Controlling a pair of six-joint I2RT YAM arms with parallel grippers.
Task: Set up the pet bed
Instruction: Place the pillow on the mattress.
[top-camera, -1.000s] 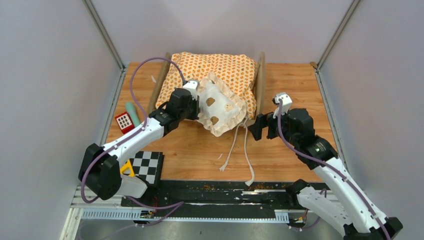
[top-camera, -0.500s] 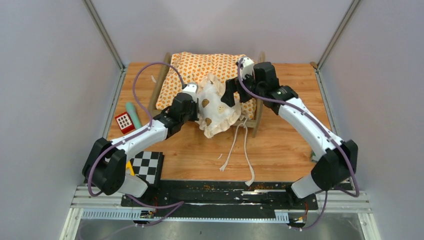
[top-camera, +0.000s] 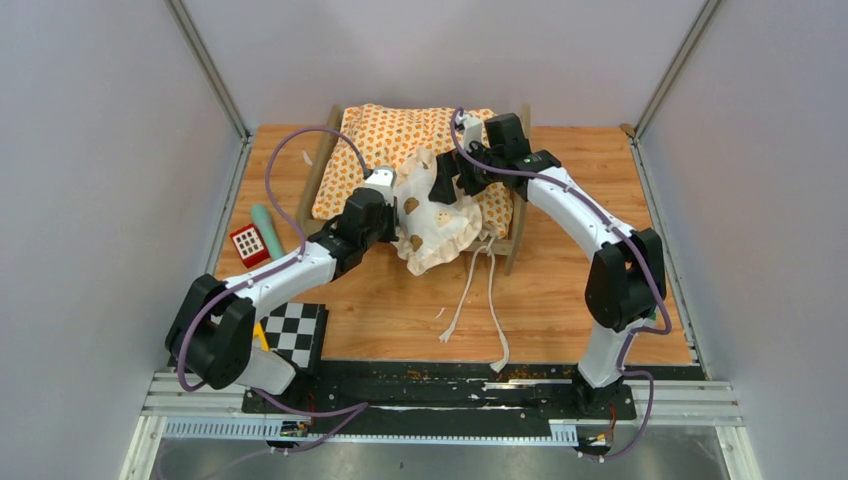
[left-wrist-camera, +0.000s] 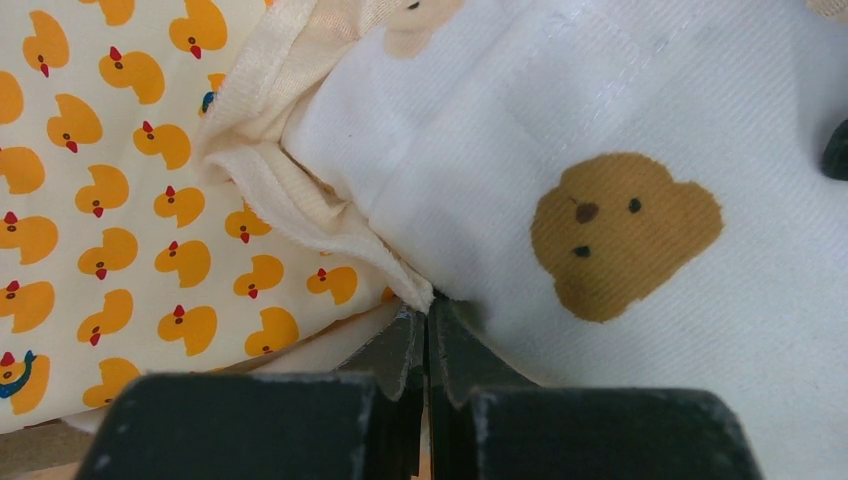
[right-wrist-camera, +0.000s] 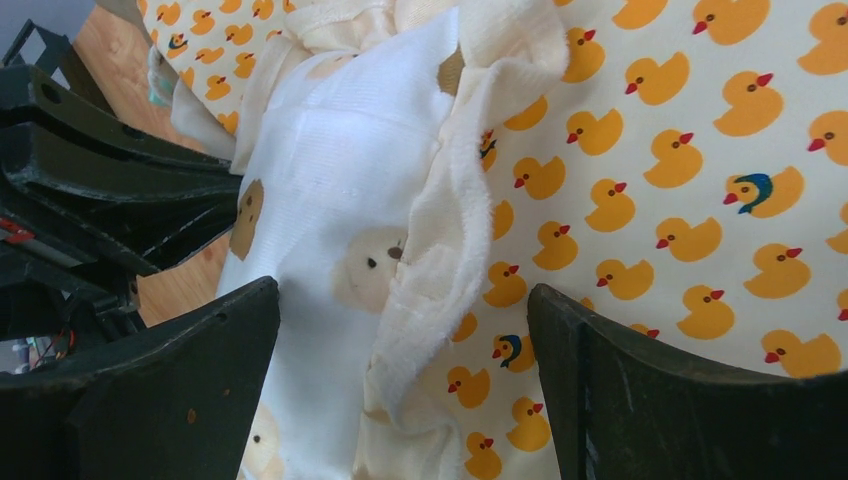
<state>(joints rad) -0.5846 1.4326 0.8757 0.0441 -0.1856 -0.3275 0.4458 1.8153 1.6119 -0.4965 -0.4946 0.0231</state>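
The left gripper (left-wrist-camera: 428, 325) is pinching the left edge of the white pillow (top-camera: 440, 222) while the right gripper (right-wrist-camera: 405, 300), spread wide, is hovering at its far frill, over the pet bed (top-camera: 318, 172) lying crosswise ahead of both arms.

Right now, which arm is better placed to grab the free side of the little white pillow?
The right, I'd say. The right gripper is open with the pillow's frilled edge between its fingers, over the duck cushion. The left gripper is shut on another corner.
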